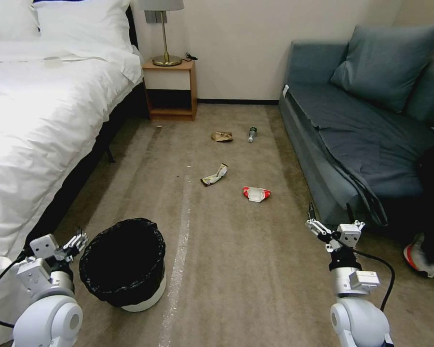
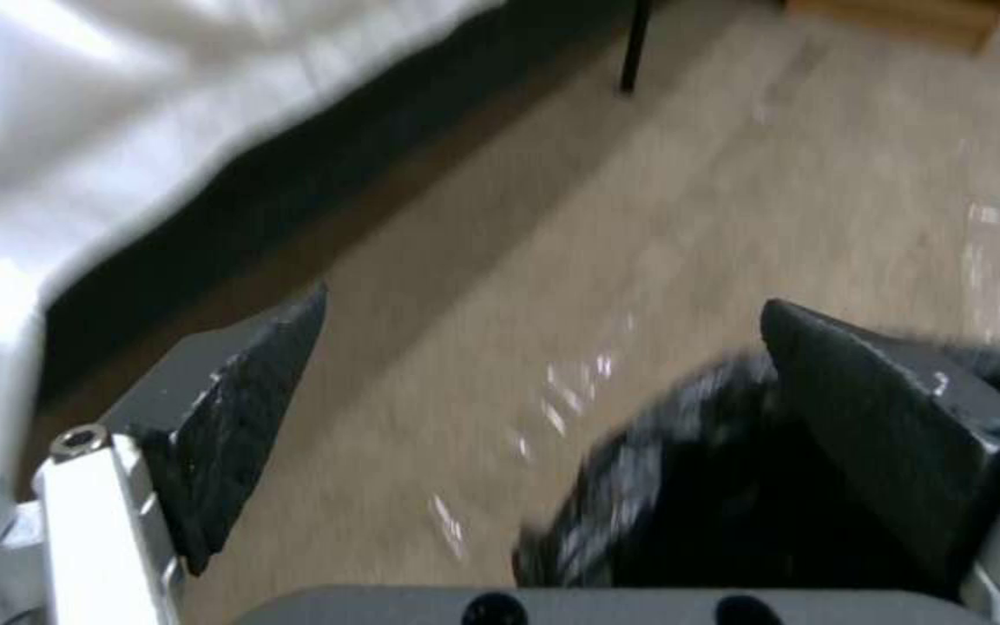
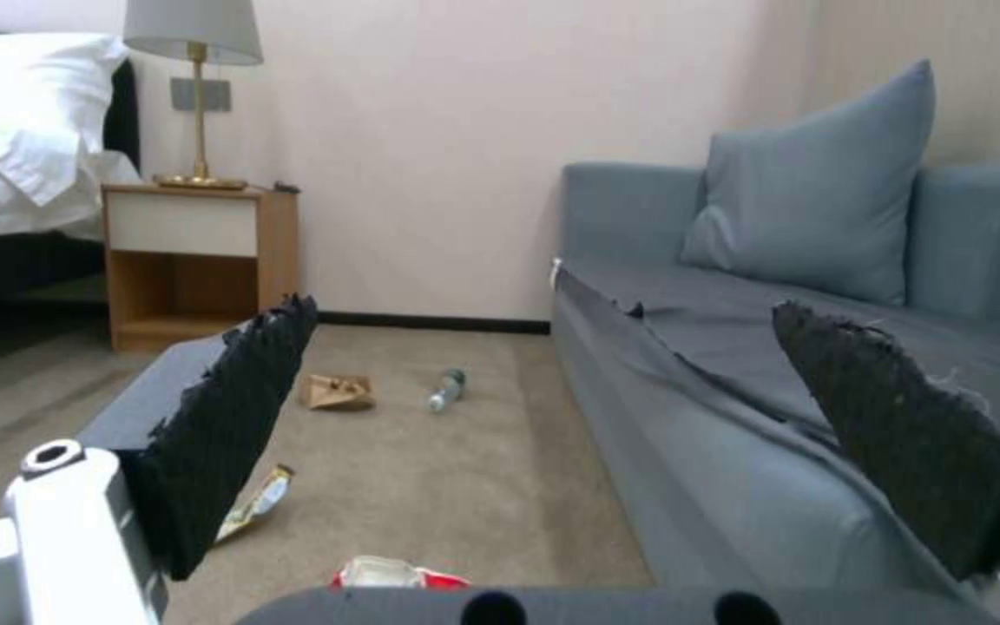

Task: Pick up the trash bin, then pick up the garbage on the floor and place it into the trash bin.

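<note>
Bed (image 1: 38, 125) linen fills the 9 o'clock side of the head view. Just below it the left end effector (image 1: 78, 239) hangs with fingers spread wide and empty, at 9 o'clock of the trash bin (image 1: 123, 262) standing on the floor. Farther off lie the gold-and-black wrapper (image 1: 214, 175), brown paper bag (image 1: 222, 136), red-and-white wrapper (image 1: 256, 193) and bottle (image 1: 251, 134). At 3 o'clock, beside the sofa (image 1: 361, 144), the right end effector (image 1: 314, 222) hovers wide open, holding nothing.

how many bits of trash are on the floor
4: brown paper bag and bottle lie nearest the nightstand, gold wrapper mid-floor, red wrapper nearest the robot. More could hide under the bed.
</note>
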